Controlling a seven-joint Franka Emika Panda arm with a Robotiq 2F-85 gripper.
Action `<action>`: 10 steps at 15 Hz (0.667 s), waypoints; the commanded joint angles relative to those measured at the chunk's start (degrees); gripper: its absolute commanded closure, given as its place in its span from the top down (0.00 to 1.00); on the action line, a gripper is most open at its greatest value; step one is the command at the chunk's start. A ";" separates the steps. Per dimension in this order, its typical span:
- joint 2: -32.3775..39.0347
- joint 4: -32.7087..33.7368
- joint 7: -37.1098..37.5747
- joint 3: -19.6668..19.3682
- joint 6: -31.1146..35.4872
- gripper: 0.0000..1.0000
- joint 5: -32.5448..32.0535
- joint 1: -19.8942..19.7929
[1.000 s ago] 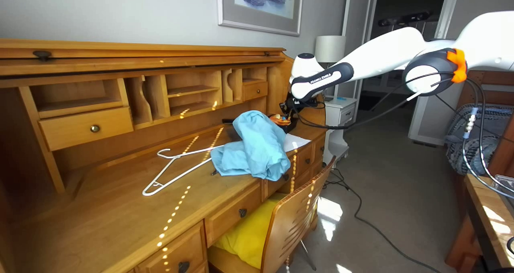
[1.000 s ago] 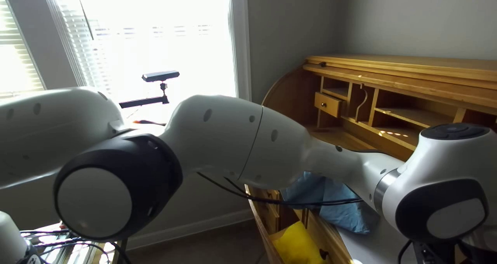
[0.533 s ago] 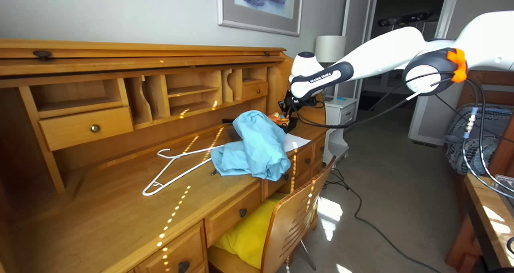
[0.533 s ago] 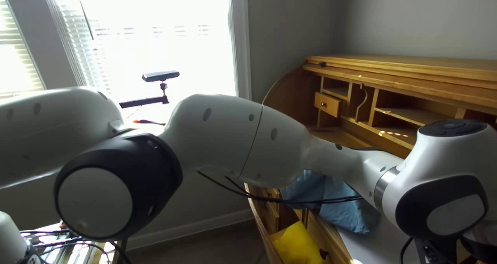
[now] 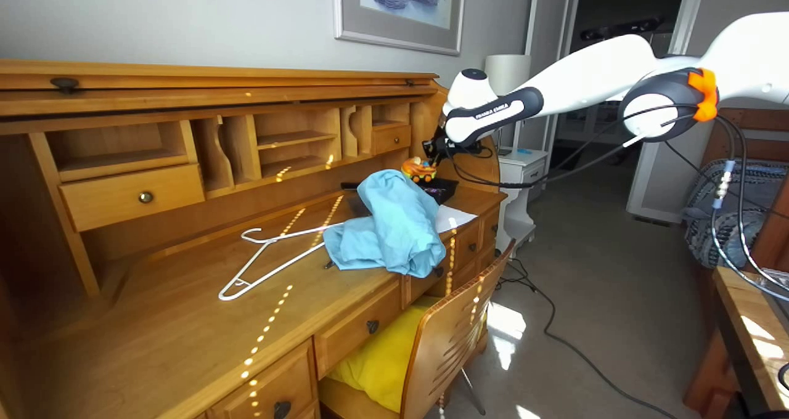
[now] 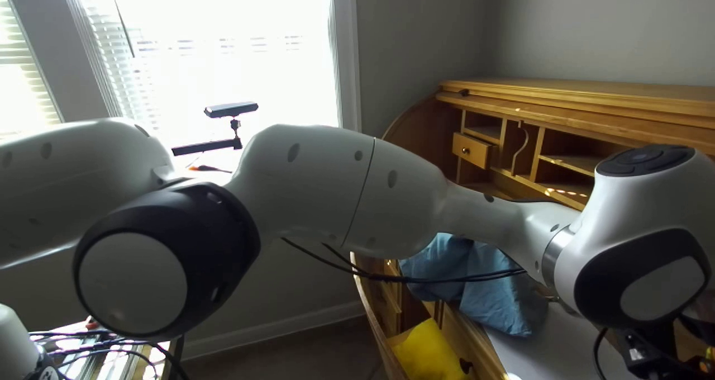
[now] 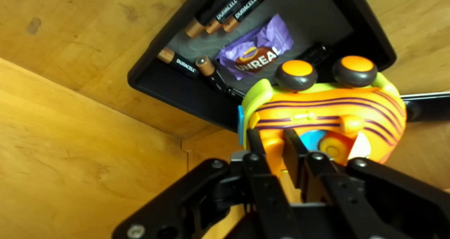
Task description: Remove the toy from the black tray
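The toy is an orange car with green trim and dark wheels with orange hubs. It hangs in my gripper in an exterior view (image 5: 419, 170) and fills the right middle of the wrist view (image 7: 327, 107). My gripper (image 7: 272, 140) is shut on an orange part of the toy, which sits between the two fingers. The gripper also shows in an exterior view (image 5: 435, 154), above the desk's far end. The black tray (image 7: 190, 107) lies on the desk below the toy, and the toy is apart from it. The tray also shows in an exterior view (image 5: 449, 191), partly behind the blue cloth.
Several batteries (image 7: 230, 12) and a purple candy wrapper (image 7: 258, 47) lie in the tray. A light blue cloth (image 5: 397, 228) and a white hanger (image 5: 271, 271) lie on the desk. The desk's cubbies (image 5: 296, 142) stand behind. A wooden chair (image 5: 450, 339) stands in front.
The toy has risen out of the tray in the gripper and moved slightly left in an exterior view. The arm has lifted. The cloth and hanger have not moved.
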 commanded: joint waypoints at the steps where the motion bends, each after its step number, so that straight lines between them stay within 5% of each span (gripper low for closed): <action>1: -1.50 -1.00 -5.47 3.27 3.69 0.05 0.90 -0.06; 10: -2.65 -2.96 -16.78 9.67 2.88 0.05 0.10 2.23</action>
